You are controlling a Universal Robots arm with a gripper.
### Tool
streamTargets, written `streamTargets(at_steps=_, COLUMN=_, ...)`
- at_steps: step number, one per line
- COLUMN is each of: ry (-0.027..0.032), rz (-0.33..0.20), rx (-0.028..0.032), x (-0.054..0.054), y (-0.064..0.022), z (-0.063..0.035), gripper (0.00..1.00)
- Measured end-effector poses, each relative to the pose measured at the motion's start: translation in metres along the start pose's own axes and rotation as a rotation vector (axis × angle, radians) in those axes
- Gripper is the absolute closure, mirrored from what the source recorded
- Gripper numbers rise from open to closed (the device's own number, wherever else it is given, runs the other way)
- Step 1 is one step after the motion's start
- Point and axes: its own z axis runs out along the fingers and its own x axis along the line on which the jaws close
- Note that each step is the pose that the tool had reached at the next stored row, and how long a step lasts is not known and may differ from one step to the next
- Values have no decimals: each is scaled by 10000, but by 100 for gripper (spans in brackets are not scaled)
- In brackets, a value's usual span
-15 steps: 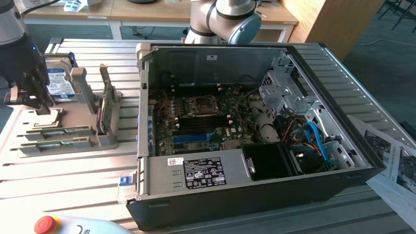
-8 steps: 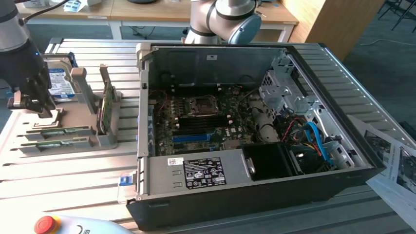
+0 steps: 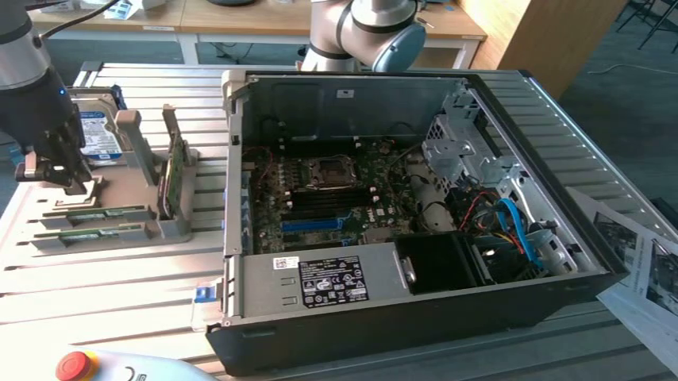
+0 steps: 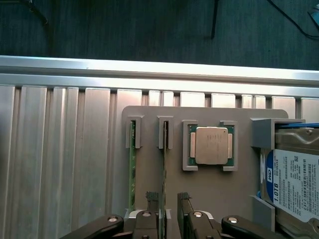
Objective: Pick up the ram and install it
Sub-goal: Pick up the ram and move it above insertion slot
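Two slim green ram sticks stand on edge in slots of a grey holder (image 4: pixel 209 191). My gripper (image 4: pixel 168 200) is open, low over the holder, and its fingers straddle the ram (image 4: pixel 165 167) that sits nearer the silver processor chip (image 4: pixel 212 145). That stick runs close along one finger (image 4: pixel 152 199). The second stick (image 4: pixel 132 169) sits one slot further out. In the exterior view my gripper (image 3: pixel 66 184) hangs over the holder's far-left end, above the ram (image 3: pixel 106 213) and the other stick (image 3: pixel 90 235). The open computer case (image 3: pixel 424 309) shows its motherboard (image 3: pixel 329 198).
A larger upright green card (image 3: pixel 170 171) stands in the holder on the exterior view's right of my gripper. A blue-labelled hard drive (image 4: pixel 294 184) leans beside the processor chip. A red stop button (image 3: pixel 76 365) sits at the front, and papers (image 3: pixel 646 270) lie right of the case.
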Motion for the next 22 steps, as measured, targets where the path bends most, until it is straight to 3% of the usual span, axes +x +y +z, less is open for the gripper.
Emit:
streamTargets(at_steps=14, ry=0, rz=0, rx=1, x=171, y=4, z=-3, gripper=71)
streamTargets(at_steps=22, ry=-1, rz=-1, rx=2, x=188, y=-6, z=-3, gripper=71)
